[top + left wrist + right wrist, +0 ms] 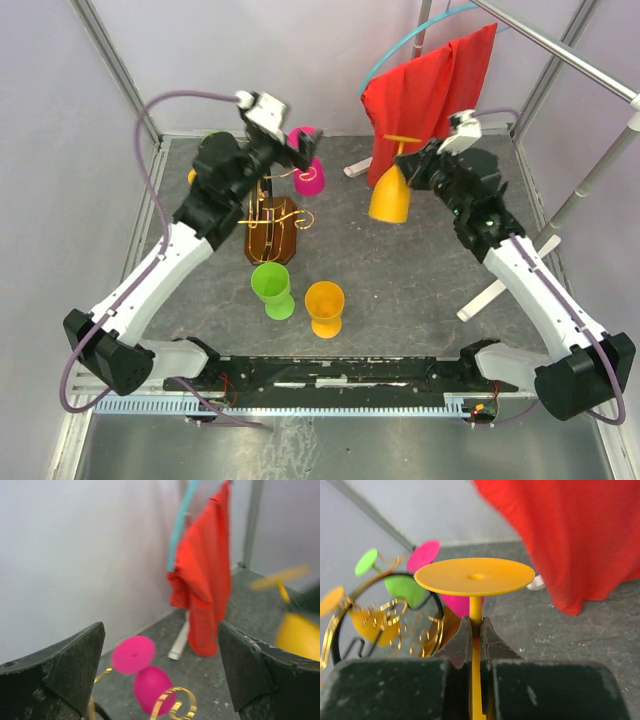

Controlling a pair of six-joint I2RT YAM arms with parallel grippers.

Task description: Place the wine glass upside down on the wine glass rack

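Note:
My right gripper [418, 163] is shut on the stem of a yellow wine glass [389, 197] and holds it upside down, in the air to the right of the wine glass rack [271, 232]. In the right wrist view the closed gripper [476, 624] clamps the yellow stem just below the glass's foot disc [475, 575]. The rack [390, 611] lies ahead on the left, with pink, green and yellow glasses hanging on it. My left gripper [292, 150] is open and empty at the rack's top, beside the hanging pink glass [309, 178]. That pink glass [148, 682] and a gold scroll [176, 705] show between its fingers.
A green glass [271, 289] and an orange glass [324, 307] stand upright on the table in front of the rack. A red cloth [430, 90] hangs on a pole at the back right. Metal frame posts [590, 190] stand at the right.

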